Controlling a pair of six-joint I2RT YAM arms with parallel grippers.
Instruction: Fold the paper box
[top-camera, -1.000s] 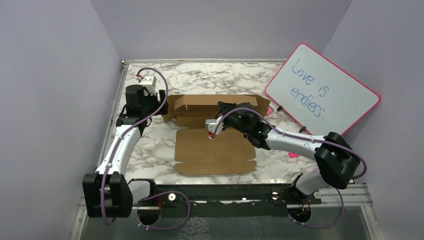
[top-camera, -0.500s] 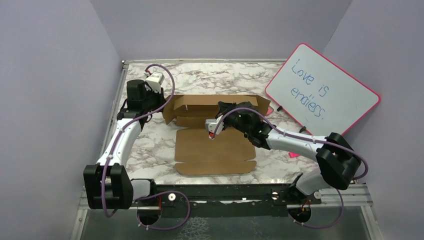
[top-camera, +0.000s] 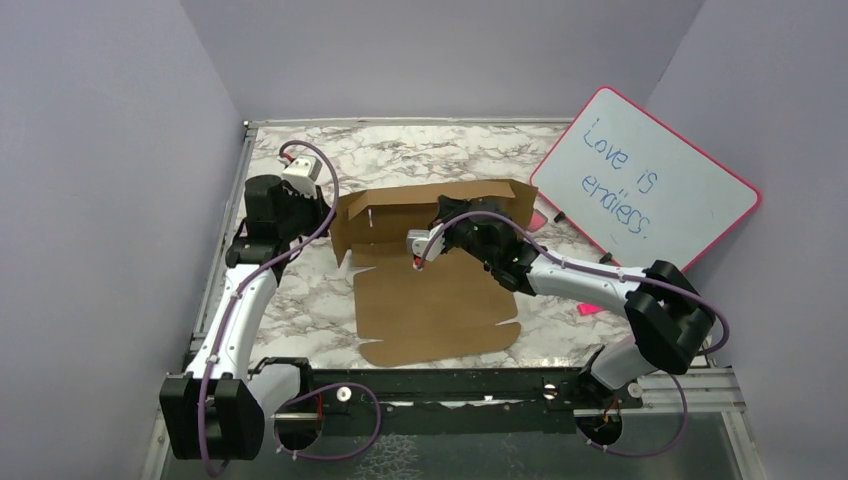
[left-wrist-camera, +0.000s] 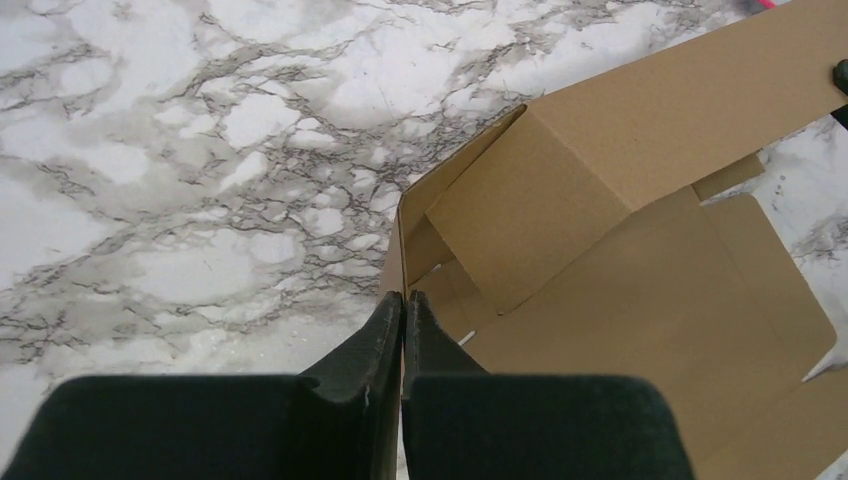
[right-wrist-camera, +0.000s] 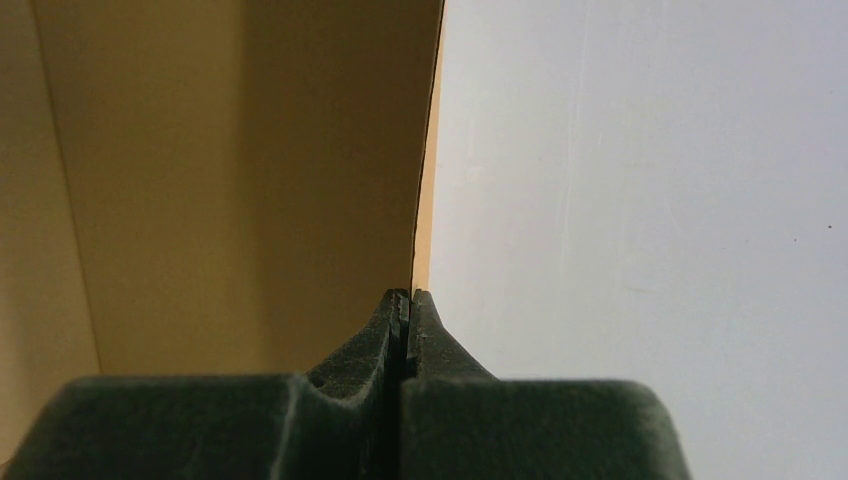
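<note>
Top view, step: raising the rear wall of the paper box (top-camera: 430, 300). Judged best to lift both ends evenly, so it creases along the score.
Top view, position: box lies mid-bench (top-camera: 300, 290), with the left pincer (top-camera: 335, 215) at its left corner and the right pincer (top-camera: 442, 212) on the rear wall.
Left wrist: left pincer (left-wrist-camera: 402, 300) pinched tight on the side flap's edge.
Right wrist: right pincer (right-wrist-camera: 408, 296) clamped on the wall's edge.
</note>
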